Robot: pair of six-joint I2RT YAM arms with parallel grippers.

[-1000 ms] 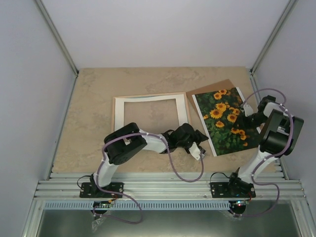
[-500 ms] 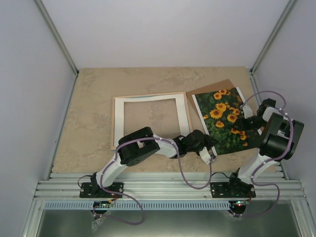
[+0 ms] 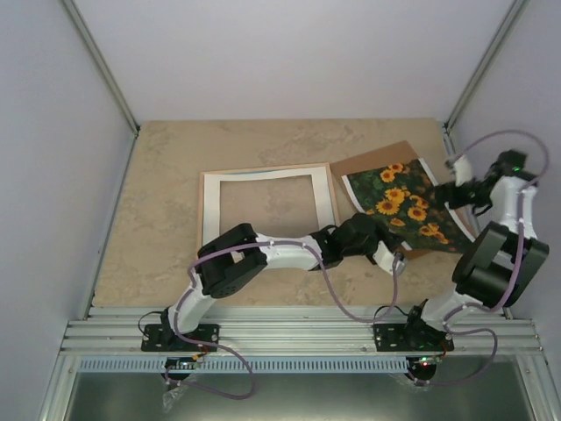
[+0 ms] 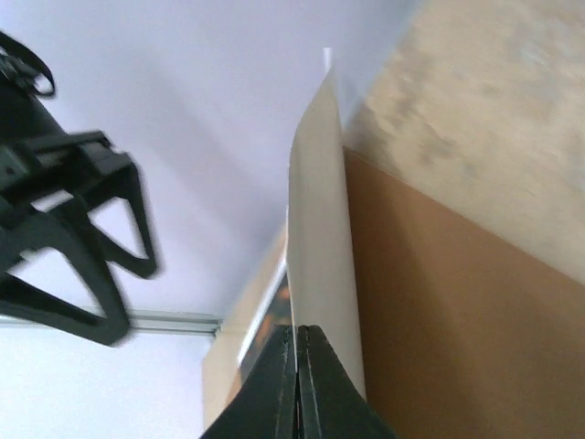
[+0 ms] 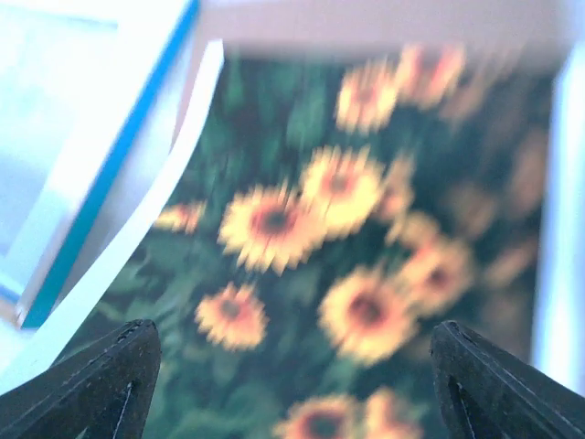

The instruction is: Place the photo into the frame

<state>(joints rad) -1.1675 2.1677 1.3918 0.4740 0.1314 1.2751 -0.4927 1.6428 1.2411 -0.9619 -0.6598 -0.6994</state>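
Beige tabletop [image 3: 158, 219], brown backing [image 3: 372, 162] beneath tilted photo [image 3: 408, 206] (perhaps touching), frame [image 5: 102, 178] beside.

The top external view looks down from high behind the arm bases at the bottom edge, taking in the whole counter [image 3: 158, 219] from afar. The left wrist view sits very near, looking along the left gripper [image 4: 299, 384] at the photo [image 4: 315, 238] edge-on. The right wrist view looks closely down past the right gripper [image 5: 297, 375] onto the photo's [image 5: 347, 274] blurred face. All three views share the photo [image 3: 408, 206].
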